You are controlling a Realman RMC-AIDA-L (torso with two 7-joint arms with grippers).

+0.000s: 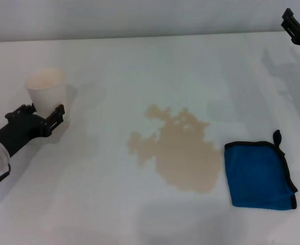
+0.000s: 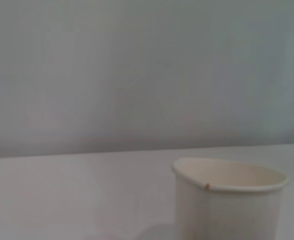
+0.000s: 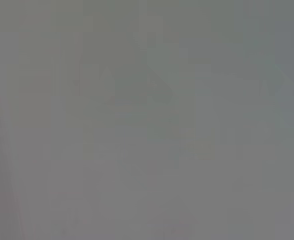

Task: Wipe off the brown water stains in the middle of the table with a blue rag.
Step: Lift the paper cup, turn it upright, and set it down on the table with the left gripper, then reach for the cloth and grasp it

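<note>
The brown water stains (image 1: 179, 151) form a tan, ragged puddle in the middle of the white table (image 1: 139, 66). The blue rag (image 1: 258, 175) lies folded flat just to the right of the puddle, its black loop pointing to the far side. My left gripper (image 1: 43, 113) is low at the table's left, closed on a white cup (image 1: 46, 88). The cup also shows in the left wrist view (image 2: 229, 200), a little apart from the camera. My right gripper (image 1: 299, 26) is raised at the far right corner, well away from the rag. The right wrist view shows only plain grey.
The white cup stands upright at the left, far from the puddle. The table's far edge meets a pale wall (image 1: 139, 15). Bare tabletop lies between the cup and the puddle.
</note>
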